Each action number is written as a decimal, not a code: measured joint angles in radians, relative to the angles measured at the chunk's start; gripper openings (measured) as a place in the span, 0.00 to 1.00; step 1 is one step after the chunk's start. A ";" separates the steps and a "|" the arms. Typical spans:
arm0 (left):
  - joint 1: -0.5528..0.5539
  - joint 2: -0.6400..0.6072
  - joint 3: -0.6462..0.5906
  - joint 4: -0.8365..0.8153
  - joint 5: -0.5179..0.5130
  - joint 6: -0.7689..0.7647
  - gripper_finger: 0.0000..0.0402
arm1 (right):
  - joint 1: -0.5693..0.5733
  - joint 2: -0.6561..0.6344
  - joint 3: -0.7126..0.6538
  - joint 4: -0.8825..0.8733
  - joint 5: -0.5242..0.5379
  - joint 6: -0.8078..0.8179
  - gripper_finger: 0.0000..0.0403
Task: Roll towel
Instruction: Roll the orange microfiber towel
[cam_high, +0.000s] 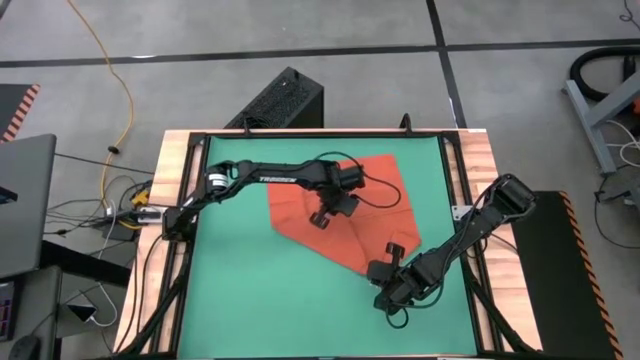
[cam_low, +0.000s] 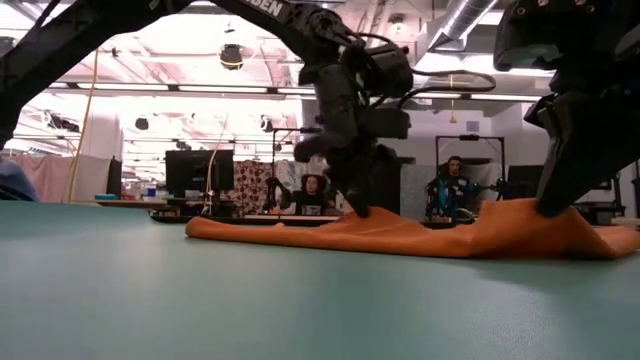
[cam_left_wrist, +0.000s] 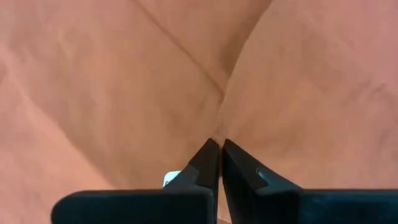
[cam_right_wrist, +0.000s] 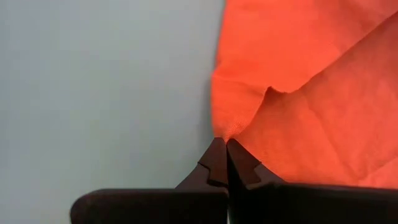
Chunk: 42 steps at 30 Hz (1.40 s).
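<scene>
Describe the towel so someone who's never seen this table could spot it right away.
Look at the green mat covering the table. The towel is the orange-red cloth on its far middle part, pinched by the left gripper and right gripper, the only bright fabric there.

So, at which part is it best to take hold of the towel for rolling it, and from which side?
Probably at its edge, from above. The towel lies nearly flat on the green mat, so only a pinched fold gives purchase. The right gripper already has its jaws closed on the raised edge by the mat; the left gripper pinches a crease in the middle.
</scene>
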 joint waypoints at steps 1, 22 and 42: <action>-0.006 0.000 0.019 -0.044 -0.012 -0.029 0.00 | 0.000 0.000 0.000 0.002 0.000 0.000 0.01; -0.472 -0.041 0.101 -0.625 -0.010 -0.612 0.00 | 0.006 0.000 0.000 0.023 -0.028 -0.131 0.01; -0.730 -0.099 0.101 -0.689 -0.449 -0.993 0.00 | 0.093 -0.003 0.174 -0.113 0.078 -0.221 0.37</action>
